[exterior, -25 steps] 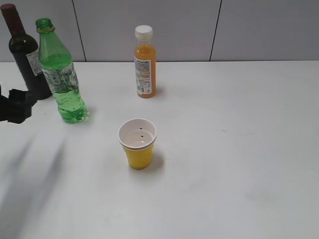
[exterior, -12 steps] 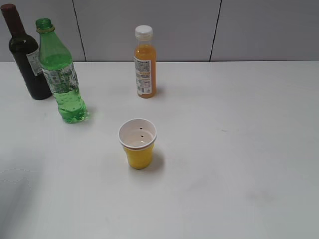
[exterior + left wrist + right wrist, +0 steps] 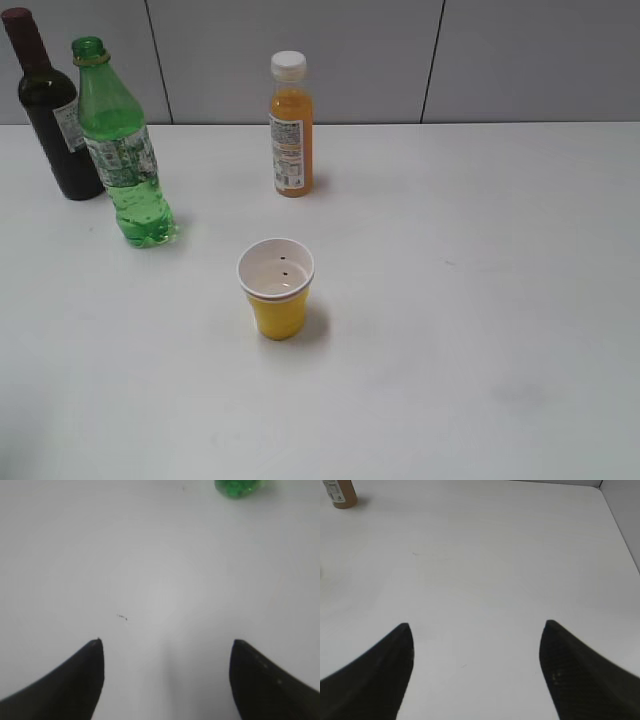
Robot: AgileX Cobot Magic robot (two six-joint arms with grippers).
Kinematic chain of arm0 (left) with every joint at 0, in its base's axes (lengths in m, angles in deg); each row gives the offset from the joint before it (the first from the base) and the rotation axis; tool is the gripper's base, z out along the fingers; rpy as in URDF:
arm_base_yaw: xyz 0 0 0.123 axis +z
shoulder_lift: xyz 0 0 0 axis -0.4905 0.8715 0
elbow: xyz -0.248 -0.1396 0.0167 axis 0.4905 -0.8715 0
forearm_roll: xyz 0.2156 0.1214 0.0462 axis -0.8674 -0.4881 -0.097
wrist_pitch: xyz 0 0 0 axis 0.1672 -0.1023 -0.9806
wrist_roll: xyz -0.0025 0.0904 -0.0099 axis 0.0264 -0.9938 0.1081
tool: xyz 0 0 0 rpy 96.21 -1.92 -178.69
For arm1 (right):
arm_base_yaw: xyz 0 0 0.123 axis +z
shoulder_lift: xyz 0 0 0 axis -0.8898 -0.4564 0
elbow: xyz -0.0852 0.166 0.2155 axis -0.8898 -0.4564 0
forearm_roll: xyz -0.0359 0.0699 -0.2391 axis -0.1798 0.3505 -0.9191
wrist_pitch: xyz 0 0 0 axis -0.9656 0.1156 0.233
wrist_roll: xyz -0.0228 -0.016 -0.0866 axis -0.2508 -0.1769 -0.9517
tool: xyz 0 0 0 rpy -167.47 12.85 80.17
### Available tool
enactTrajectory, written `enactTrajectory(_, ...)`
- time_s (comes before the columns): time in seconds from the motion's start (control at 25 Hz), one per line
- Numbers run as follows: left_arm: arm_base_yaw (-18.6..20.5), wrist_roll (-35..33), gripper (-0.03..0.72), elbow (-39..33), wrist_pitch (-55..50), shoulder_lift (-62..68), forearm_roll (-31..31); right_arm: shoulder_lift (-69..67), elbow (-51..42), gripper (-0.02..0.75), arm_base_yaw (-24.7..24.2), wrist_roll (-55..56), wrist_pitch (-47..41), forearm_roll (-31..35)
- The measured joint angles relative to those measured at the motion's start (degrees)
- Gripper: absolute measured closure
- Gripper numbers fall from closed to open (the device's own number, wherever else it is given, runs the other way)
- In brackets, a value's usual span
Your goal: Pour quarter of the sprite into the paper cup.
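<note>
The sprite is a tall, thin-walled plastic bottle, about half full by the look of it, so it is judged moderately light, top-empty and prone to denting under a hard squeeze; the smooth wall and label are likely slippery. The best hold appears to be around the labelled mid-body, above the liquid-heavy base and below the tapering shoulder, with moderate force. No cap shows on its green neck, so tilting must be slow. The bottle is translucent green with a white-green label and bubbles in the clear liquid. It stands upright at the rear left of the table, just in front of the wine bottle and well apart from the cup, which stands upright near the centre, yellow outside, white inside. The juice bottle stands behind the cup. The left gripper is spread wide and empty, with only the sprite's base at the upper edge of its view. The right gripper is likewise wide and empty over bare table.
</note>
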Motion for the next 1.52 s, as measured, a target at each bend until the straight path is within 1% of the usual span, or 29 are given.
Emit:
enactTrajectory(0.24,0.00,0.05,0.096,-5.50,-4.51,-10.45,0.12,0.00,0.00,0.146,0.00,0.00,0.00,0.00)
enactTrajectory(0.48,0.00,0.05,0.096,-7.73,-8.15,-18.61,0.14,0.00,0.00,0.146,0.00,0.00,0.00,0.00)
enactTrajectory(0.8,0.00,2.28,0.096,-9.42,-11.94,-27.75,0.43,0.00,0.00,0.146,0.00,0.00,0.00,0.00)
enactTrajectory(1.08,0.00,2.70,0.096,-9.55,-12.19,-35.38,0.57,0.00,0.00,0.146,0.00,0.00,0.00,0.00)
enactTrajectory(1.52,0.00,2.75,0.096,-9.61,-12.29,-43.19,0.73,0.00,0.00,0.146,0.00,0.00,0.00,0.00)
